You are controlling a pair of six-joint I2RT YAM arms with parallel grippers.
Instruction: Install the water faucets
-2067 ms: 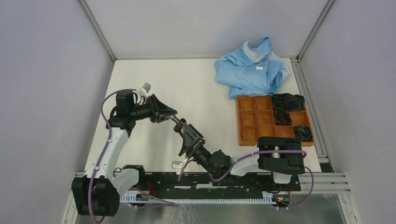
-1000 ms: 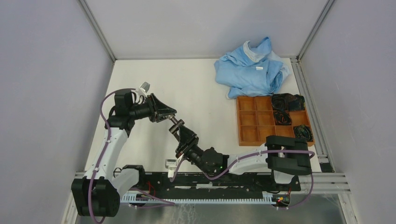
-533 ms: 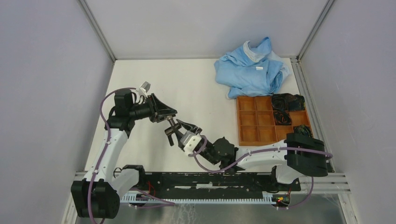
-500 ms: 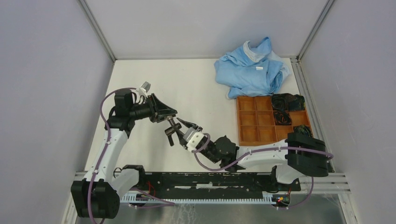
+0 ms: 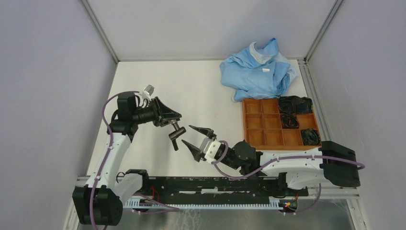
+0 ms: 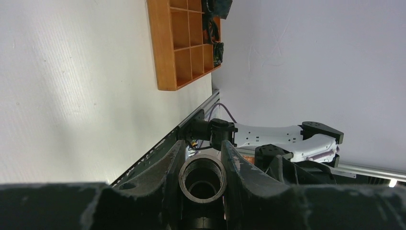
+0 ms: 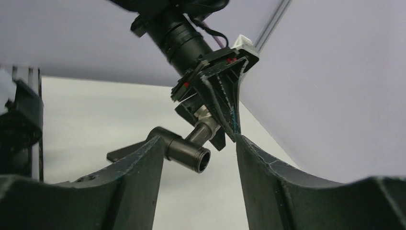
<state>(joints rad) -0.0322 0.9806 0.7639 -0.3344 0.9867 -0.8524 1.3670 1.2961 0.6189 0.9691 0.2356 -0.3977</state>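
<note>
Let go of the pipe fitting (image 5: 176, 136) with the right claw (image 5: 186, 134): two seconds back closed round the crossbar, half a second back already opening, now spread wide and drawn away, with the fitting just ahead of the fingertips and touching neither. Rolled the wrist over in between. Swung the right arm (image 5: 287, 165) higher and further out, with its dark shoulder block carried well behind the claw. Bared the crossbar, once hidden between those fingers, now sticking out free beyond the tips of the left claw (image 5: 172, 120).
</note>
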